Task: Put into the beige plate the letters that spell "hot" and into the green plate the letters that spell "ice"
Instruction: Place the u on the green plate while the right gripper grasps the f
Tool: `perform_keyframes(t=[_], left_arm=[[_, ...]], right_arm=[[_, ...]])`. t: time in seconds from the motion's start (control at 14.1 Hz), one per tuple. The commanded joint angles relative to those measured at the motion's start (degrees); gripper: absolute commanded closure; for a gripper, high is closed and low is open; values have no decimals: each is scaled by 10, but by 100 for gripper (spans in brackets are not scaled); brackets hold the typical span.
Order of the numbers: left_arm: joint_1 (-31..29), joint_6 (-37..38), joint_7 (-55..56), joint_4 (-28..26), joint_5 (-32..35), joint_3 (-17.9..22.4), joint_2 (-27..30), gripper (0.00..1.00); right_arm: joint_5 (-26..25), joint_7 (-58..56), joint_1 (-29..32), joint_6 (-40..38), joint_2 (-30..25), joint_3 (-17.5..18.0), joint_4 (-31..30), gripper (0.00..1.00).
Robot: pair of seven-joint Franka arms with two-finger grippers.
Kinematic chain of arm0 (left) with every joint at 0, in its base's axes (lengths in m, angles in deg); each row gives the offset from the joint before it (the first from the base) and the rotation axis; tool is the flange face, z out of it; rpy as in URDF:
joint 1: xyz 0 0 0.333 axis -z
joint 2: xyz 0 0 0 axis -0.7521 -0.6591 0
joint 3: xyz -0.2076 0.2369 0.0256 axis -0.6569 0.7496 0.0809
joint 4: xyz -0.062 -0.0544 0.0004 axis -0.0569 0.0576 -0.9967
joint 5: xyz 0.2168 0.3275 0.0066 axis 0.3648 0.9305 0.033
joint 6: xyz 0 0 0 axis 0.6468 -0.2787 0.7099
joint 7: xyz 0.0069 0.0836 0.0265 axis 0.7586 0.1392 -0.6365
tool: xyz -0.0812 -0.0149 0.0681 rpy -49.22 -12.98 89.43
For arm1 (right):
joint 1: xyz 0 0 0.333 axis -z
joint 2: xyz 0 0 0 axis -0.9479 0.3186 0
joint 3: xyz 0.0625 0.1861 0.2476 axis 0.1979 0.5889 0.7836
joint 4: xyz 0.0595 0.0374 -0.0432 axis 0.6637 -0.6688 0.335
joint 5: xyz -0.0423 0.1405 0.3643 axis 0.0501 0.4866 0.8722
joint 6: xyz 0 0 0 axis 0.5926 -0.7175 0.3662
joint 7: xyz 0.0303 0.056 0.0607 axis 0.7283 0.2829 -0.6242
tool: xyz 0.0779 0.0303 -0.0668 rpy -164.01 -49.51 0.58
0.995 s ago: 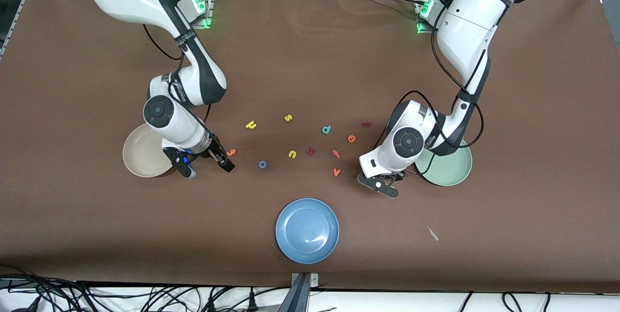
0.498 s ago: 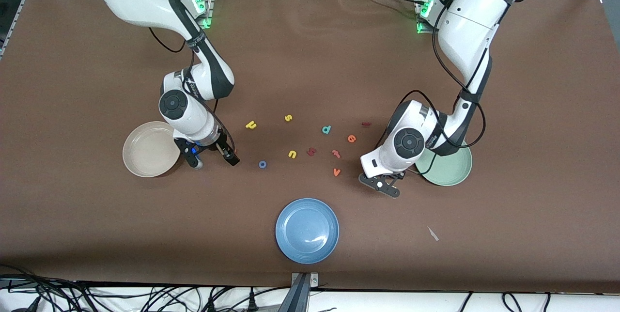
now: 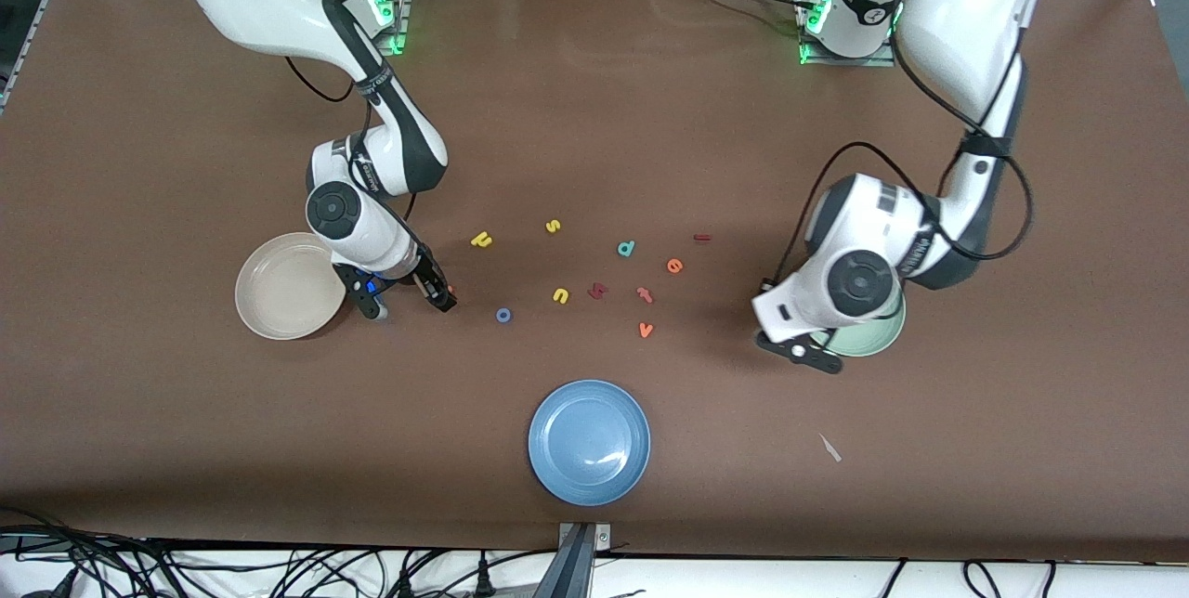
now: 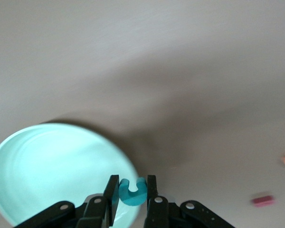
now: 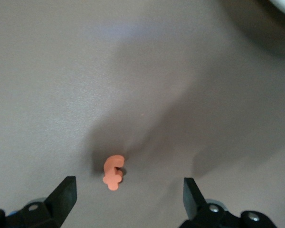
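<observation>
Left tool (image 4: 132, 202) pinches the teal "c" (image 4: 133, 191) between its fingers, up in the air over the rim of the green plate (image 3: 878, 335), which sits at the left arm's end of the tabletop (image 3: 594, 115). Right tool (image 5: 129, 197) stands wide, low over the tabletop just beside the beige plate (image 3: 283, 285), with the orange "t" (image 5: 113, 172) lying flat between its fingers. Blue "o" (image 3: 503, 315) lies near that tool, toward the green plate; the orange "e" (image 3: 674, 266) and dark red "i" (image 3: 702, 238) lie closer to the green plate.
</observation>
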Motion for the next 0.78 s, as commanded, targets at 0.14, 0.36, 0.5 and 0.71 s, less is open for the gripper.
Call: perform_keyframes(t=[0.14, 0.36, 0.5, 0.71], left_arm=[[-37, -20, -2, -48, 49, -7, -8, 89], [-37, -36, 3, -57, 48, -7, -12, 1], [-33, -30, 7, -56, 47, -10, -7, 0], [-26, -28, 10, -51, 38, -34, 8, 0]], right_arm=[[10, 13, -4, -10, 26, 0, 29, 8], [10, 10, -4, -14, 32, 0, 40, 15], [11, 11, -4, -17, 41, 0, 54, 23], [10, 11, -4, -26, 43, 0, 59, 39]])
